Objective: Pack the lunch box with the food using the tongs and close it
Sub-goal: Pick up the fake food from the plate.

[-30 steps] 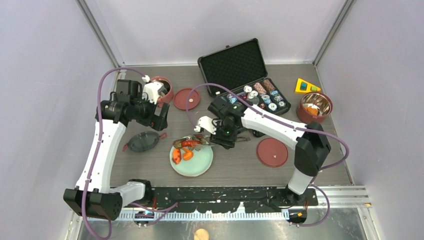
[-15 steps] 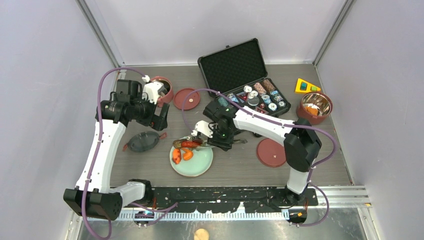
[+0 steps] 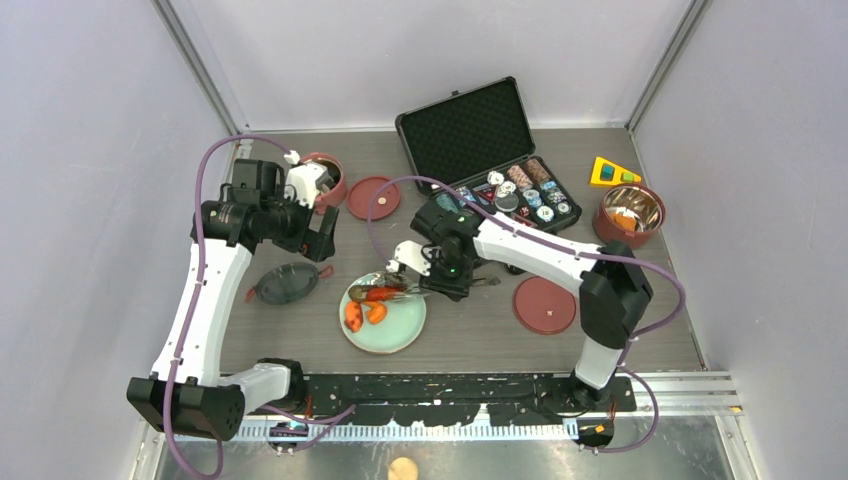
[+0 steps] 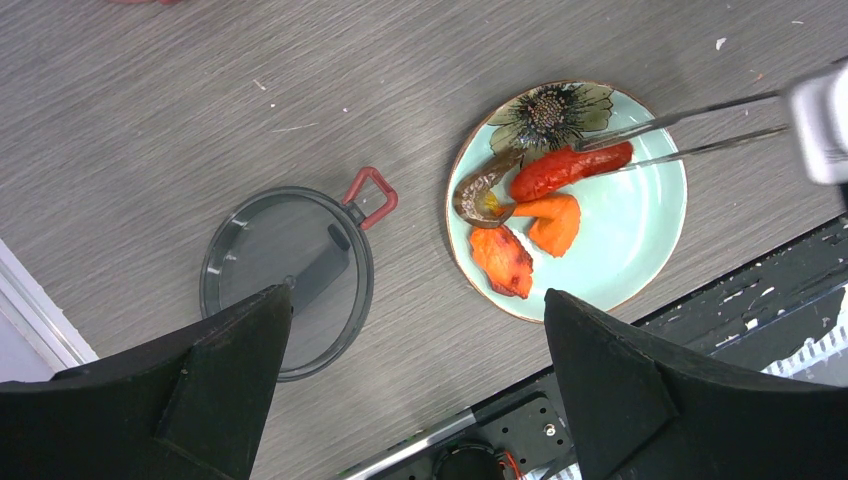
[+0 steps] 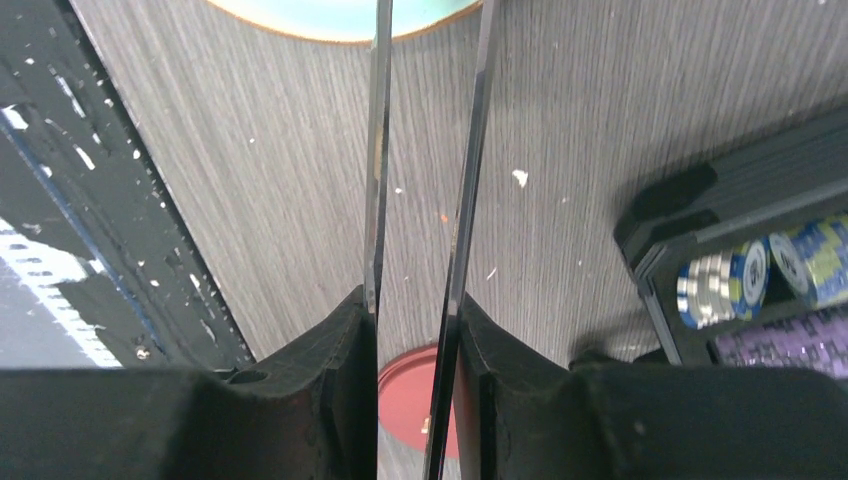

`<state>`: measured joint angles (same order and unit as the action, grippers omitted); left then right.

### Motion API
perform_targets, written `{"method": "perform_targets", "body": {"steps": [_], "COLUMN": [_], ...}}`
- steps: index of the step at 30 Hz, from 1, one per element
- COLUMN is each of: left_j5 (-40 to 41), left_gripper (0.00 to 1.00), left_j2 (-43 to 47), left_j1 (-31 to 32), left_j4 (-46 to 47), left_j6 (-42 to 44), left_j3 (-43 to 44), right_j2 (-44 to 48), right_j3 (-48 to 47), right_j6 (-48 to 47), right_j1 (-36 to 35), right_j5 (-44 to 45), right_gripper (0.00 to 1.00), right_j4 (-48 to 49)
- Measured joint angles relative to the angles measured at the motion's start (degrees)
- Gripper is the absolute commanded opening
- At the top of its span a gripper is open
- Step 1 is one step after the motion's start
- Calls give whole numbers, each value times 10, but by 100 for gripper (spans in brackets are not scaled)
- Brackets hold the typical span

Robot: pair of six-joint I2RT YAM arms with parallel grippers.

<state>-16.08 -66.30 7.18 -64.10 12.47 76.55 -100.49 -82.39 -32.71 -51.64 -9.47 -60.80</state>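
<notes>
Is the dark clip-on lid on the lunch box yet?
No, the dark lid lies flat on the table, apart from the plate.

Right wrist view: the tongs (image 5: 378, 150) run off the top edge, tips unseen. Only a sliver of the pale green plate (image 5: 340, 12) shows. A red inner lid (image 5: 405, 385) is mostly hidden behind the right gripper (image 5: 412, 305). The poker chip case (image 5: 740, 250) is cut off at right.

Left wrist view: the left gripper (image 4: 418, 310) fingers (image 4: 620, 400) are dark, blurred and cropped at the bottom. The tongs' joined end is lost behind a white blurred block (image 4: 822, 120).

Overhead: the left arm (image 3: 215, 290) covers part of a red bowl tier (image 3: 335, 185). The contents of the far-right bowl (image 3: 610, 228) are too small to identify.
</notes>
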Motion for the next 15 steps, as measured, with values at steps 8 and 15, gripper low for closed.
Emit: {"method": "perform_targets", "body": {"steps": [8, 15], "left_j5": [0, 0], "left_gripper": [100, 100], "left_j2": [0, -1], "left_j1": [0, 0], "left_j4": [0, 0], "left_j6": [0, -1], "left_j3": [0, 0], "right_j2": [84, 116], "right_j3": [14, 15], "right_j6": [16, 31], "right_j1": [10, 32], "right_j5": [-1, -12], "right_gripper": [10, 3], "right_j4": [-29, -40]}}
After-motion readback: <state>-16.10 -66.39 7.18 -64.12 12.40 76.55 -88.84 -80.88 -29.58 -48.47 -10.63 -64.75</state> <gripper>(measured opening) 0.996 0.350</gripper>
